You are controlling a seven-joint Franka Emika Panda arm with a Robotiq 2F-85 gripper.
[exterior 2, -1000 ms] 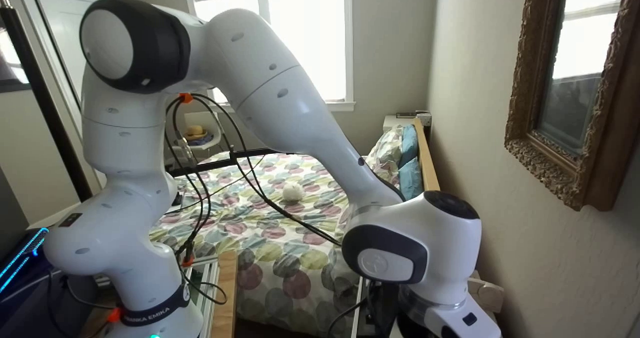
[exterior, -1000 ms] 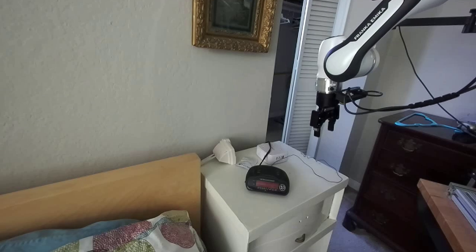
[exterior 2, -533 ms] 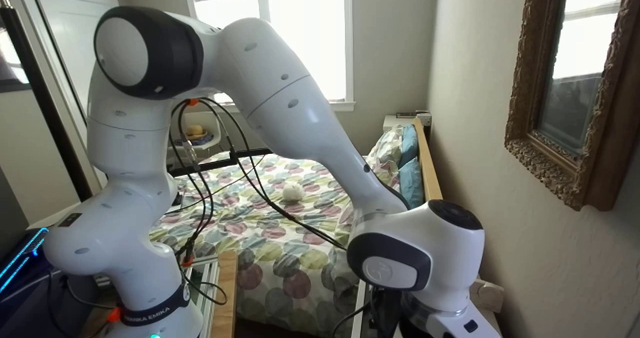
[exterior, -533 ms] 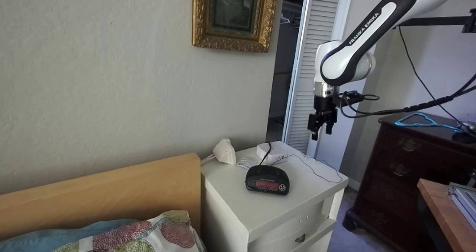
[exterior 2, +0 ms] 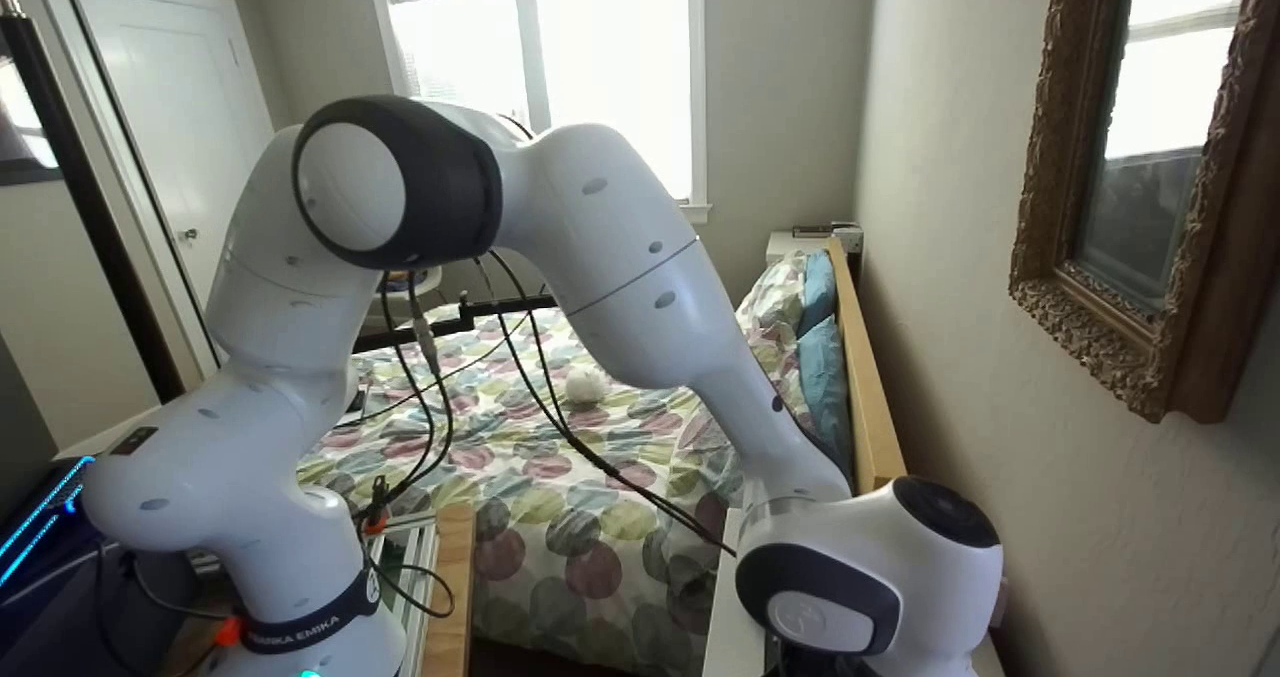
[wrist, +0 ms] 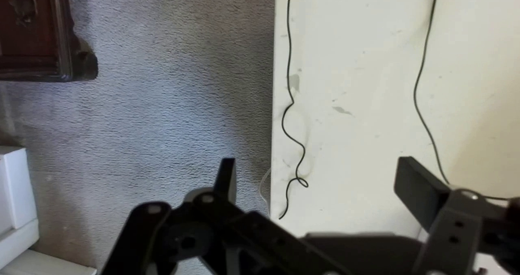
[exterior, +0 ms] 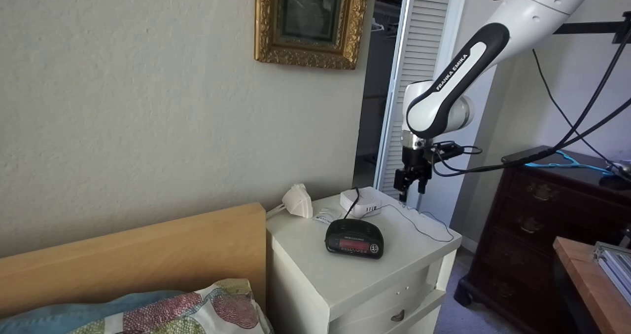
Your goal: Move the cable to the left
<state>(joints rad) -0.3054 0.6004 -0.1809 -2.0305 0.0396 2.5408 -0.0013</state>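
The cable is thin and dark. It lies in a loose loop on the white nightstand, running from near the white box toward the right edge. In the wrist view one strand of the cable runs wavy along the nightstand's edge to a small curl and a free end. Another strand runs down the right side, passing behind the right finger. My gripper is open and empty above the nightstand's back right edge. In the wrist view the wavy strand's end lies between the fingers of the gripper, below them and untouched.
A black clock radio, a white box, a small packet and a white cup-shaped object stand on the nightstand. A wooden headboard adjoins it. A dark dresser stands at right, beyond a carpet gap.
My gripper has moved down and a little to the left in an exterior view, closer to the nightstand. It stays open. The cable has not moved.
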